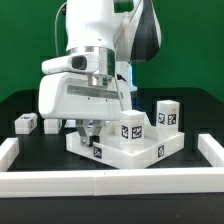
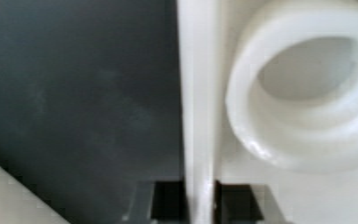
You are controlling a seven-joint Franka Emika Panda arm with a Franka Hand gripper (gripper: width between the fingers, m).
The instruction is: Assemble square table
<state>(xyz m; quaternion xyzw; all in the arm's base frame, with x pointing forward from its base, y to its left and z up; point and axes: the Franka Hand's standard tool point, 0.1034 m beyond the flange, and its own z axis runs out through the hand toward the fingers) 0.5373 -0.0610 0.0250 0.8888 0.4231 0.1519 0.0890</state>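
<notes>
One black counter. One barrier wall rims its near edge and both sides. One square table slab sits mid-counter, with open room on the exterior view's left. You count four leg blocks: two at the slab, and two leg blocks well apart. One is partly hidden by the arm. The gripper is clamped on the slab's rim.

Black table, white square slab rested at frame centre, leg block sat middle left, low wall lined bottom edge.
</notes>
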